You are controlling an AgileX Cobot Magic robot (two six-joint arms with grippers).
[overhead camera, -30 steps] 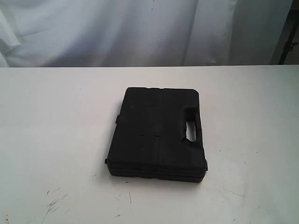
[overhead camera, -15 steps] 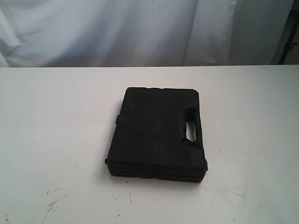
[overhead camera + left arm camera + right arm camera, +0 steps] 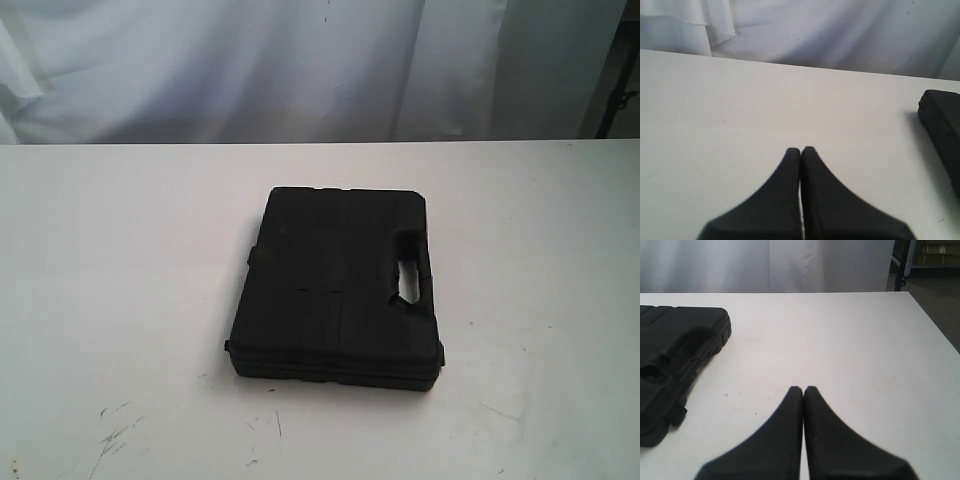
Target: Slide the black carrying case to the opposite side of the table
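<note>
Black case [image 3: 335, 290] lies flat at the middle of the worktop [image 3: 120, 250], handle to the right; left pincer [image 3: 801, 150] and right pincer [image 3: 803, 389] flank it, apart, both closed on nothing (closed tips probably suit pushing), slide not yet begun.

No text, label, brand, number or sign can be read anywhere. The black carrying case [image 3: 335, 290] shows only plain moulded plastic, and the table [image 3: 120, 250] bears scuff marks [image 3: 113, 440], not writing. The brown boxes [image 3: 939, 247] far behind may carry print, but they are too blurred to tell.
</note>
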